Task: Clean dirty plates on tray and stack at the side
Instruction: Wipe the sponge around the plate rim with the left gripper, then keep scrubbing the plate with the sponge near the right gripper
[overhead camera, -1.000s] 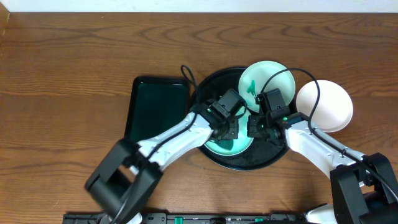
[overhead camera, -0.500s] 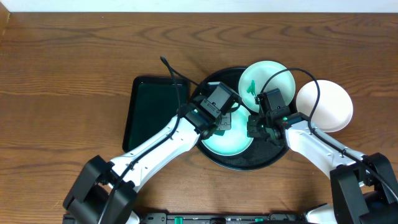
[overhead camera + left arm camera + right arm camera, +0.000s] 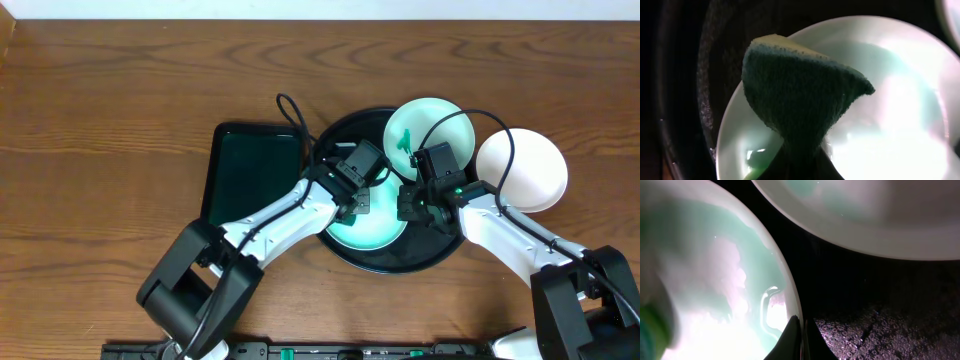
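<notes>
Overhead: the round black tray sits mid-table. A mint plate lies in its near half. The left gripper is over that plate's far edge and the right gripper is at its right rim. A smeared plate sits at the tray's back right, overlapping the rim, with a green streak showing. A white plate is on the table just right of the tray, partly under the right arm's cable.

Left wrist: jaws clamped on a dark green sponge, pinched to a narrow waist and fanned out over the mint plate. Contact with the glaze: cannot tell.

Right wrist: jaws closed, tips together at the mint plate's rim. Pinching or only bracing: cannot tell.

Risks: glossy plate on a glossy tray. If the right hold is weak, a scrub stroke may skid the plate into the smeared one. The sponge, held by its waist, may twist loose.
</notes>
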`<move>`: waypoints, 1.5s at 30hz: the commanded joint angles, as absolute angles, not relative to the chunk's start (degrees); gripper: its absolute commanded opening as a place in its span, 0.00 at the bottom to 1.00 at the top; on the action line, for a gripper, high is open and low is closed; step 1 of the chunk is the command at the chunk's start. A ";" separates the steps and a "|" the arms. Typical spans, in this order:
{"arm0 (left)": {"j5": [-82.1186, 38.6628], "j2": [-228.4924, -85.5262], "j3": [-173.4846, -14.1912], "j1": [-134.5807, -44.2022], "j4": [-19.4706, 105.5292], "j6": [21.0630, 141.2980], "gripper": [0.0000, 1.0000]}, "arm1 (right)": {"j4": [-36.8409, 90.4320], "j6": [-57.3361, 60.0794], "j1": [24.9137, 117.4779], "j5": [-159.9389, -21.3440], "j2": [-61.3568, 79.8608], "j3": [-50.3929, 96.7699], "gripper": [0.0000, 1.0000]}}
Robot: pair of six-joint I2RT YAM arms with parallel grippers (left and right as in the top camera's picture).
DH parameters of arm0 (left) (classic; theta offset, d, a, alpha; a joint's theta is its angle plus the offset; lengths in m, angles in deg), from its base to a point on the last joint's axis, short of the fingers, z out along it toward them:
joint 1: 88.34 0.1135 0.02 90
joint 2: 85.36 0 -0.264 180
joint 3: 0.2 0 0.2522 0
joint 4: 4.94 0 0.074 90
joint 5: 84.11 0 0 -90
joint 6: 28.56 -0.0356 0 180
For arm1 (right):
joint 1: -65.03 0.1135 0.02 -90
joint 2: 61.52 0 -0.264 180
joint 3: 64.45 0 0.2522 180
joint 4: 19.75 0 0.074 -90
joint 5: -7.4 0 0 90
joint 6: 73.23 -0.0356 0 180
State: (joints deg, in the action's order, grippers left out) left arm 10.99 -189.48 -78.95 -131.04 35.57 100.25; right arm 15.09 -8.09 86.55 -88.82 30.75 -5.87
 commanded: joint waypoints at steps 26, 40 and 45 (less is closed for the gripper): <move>12.37 -190.99 -78.25 -130.91 35.24 101.23 0.07 | 14.76 -8.05 86.90 -90.63 31.12 -6.24 0.01; 12.37 -193.11 -78.25 -130.91 35.24 101.23 0.08 | 14.76 -8.03 86.90 -90.63 31.12 -6.24 0.01; 12.35 -193.11 -78.25 -131.06 35.26 101.21 0.07 | 14.76 -8.03 86.90 -90.63 31.12 -6.24 0.01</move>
State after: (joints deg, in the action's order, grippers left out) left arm 11.01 -191.51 -78.95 -131.04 34.89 100.67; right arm 15.09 -8.07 86.55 -88.86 30.75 -5.87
